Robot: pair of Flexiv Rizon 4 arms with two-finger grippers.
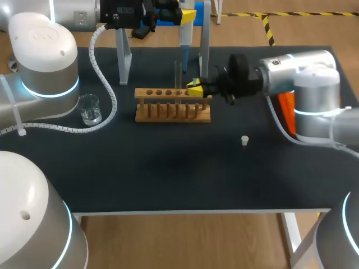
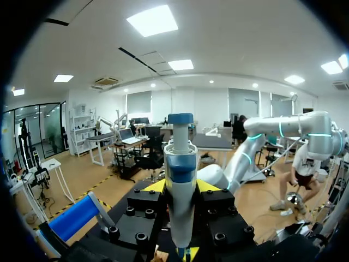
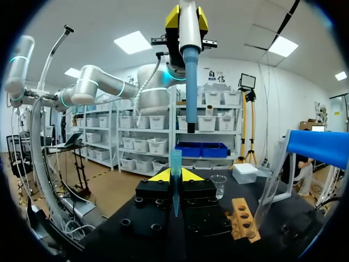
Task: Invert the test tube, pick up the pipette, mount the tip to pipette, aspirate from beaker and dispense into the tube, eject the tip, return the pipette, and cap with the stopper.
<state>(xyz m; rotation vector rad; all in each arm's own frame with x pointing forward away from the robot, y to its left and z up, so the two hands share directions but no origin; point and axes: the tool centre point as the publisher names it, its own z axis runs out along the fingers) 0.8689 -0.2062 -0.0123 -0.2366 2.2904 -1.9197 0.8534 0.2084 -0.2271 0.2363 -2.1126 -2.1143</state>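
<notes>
In the upper middle of the head view, the left hand (image 1: 188, 15) clamps the pipette (image 1: 185, 36). The right hand (image 3: 174, 176) pinches the tip (image 3: 175, 161). The tip should be aligned straight under the shaft and then pressed on firmly.

We can read no text, number or label on the pipette (image 2: 180, 180), the pipette tip (image 3: 175, 180), the wooden rack (image 1: 173, 106) or the dark surface (image 1: 168, 168). The white joint cover of the left arm (image 1: 42, 36) carries a faint embossed mark, which we cannot make out.
</notes>
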